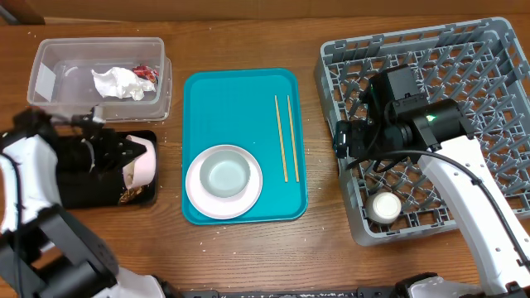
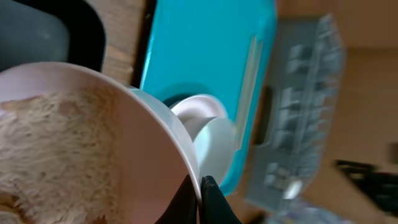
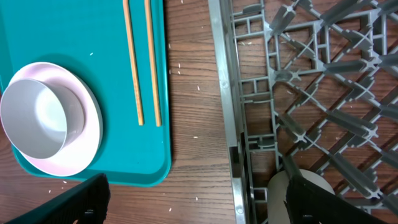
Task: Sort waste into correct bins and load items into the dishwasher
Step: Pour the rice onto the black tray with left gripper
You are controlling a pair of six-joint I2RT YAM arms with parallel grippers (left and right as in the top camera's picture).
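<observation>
Left claw [image 1: 106,154] pinches the rim of a pink bowl [image 1: 144,161], tipped with brown crumbs inside, over the black tray [image 1: 83,195] left of the teal tray [image 1: 240,91]. Right claw [image 3: 196,202] spreads wide, empty, over the rack [image 1: 489,83] on the teal tray's right. The rack holds a cup [image 1: 385,207]. The tub [image 1: 41,83] holds tissue [image 1: 116,83] and wrapper [image 1: 147,73].

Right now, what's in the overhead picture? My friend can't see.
The left end effector holds a pink bowl tilted over the black tray. The teal tray holds chopsticks and a white bowl on a plate; the grey rack holds a cup.
</observation>
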